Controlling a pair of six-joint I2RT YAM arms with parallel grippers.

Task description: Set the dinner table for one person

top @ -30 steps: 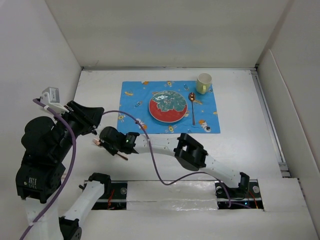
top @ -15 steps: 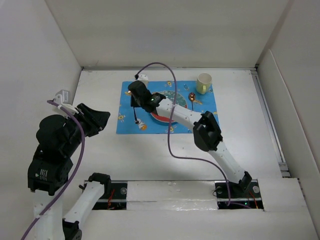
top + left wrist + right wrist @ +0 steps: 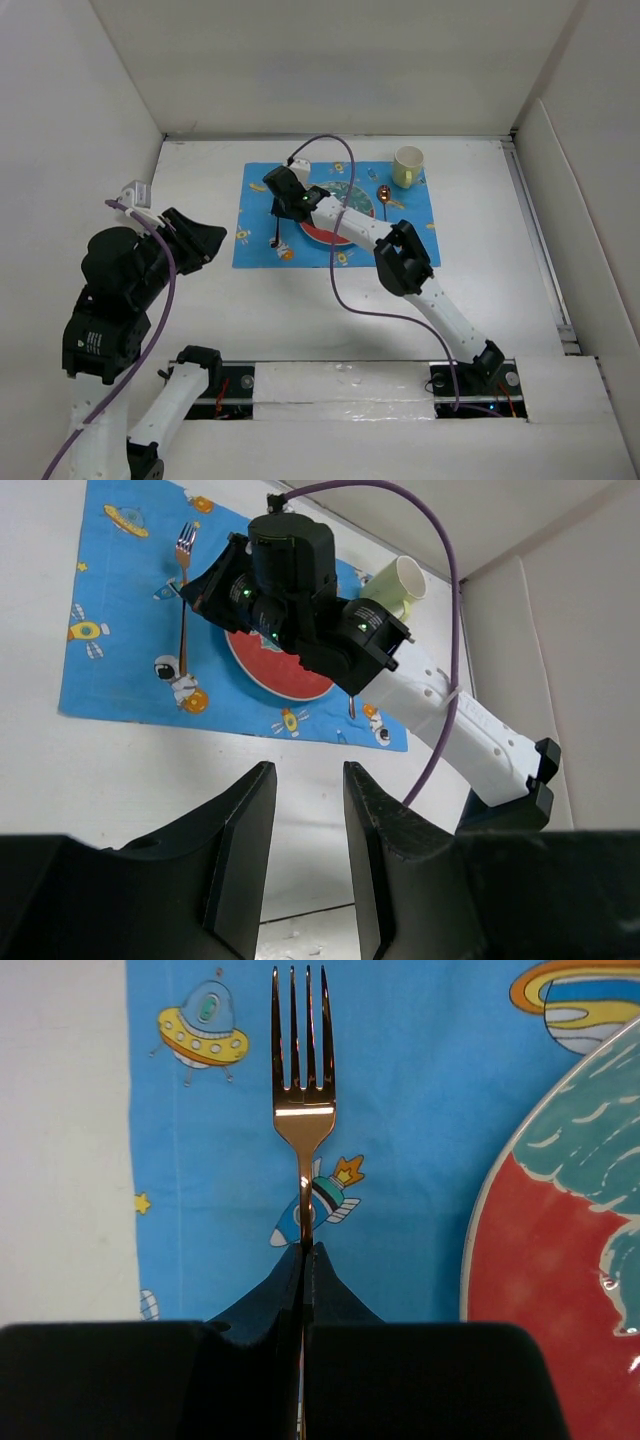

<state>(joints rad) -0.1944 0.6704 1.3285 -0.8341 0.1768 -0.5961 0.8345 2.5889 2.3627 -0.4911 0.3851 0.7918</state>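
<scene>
- Top view: the right hand (image 3: 279, 203) reaches far across the table (image 3: 480, 290) and sits over the left strip of the blue mat (image 3: 410, 240), pinched shut on a fork (image 3: 274, 228).
  - Prob. because a fork belongs left of the plate (image 3: 335, 215).
  - The spoon (image 3: 385, 212) lies to the plate's right, and the mug (image 3: 408, 166) stands at the mat's far right corner.
  - Setting looks nearly done, the fork being the last piece.
- Top view, cont.: the left hand (image 3: 205, 242) hangs near the table's left edge, well apart from the mat. I'd guess that's to keep it out of the way.
  - The right arm covers part of the plate.
  - The fork's far end is lost under the right hand.
- Left wrist view: the left hand is partly open w/ nothing btwn its fingers, only white table below.
  - The fork shows w/ tines toward the far edge, gripped high on the handle, and the rest of the handle trails toward the near side.
  - The spoon is mostly hidden behind the right arm, and the mug is almost fully in view.
- Right wrist view: the right hand's fingers are closed tight on the fork's handle, tines pointing straight ahead.
  - The fork runs approx parallel to the mat's left edge, w/ the plate rim off to the right. That seems a sensible line-up for laying it down.
  - Can't tell if the fork touches the mat or sits just above it.
  - The lower handle is hidden under the hand, and the plate is cut off by the frame.
</scene>
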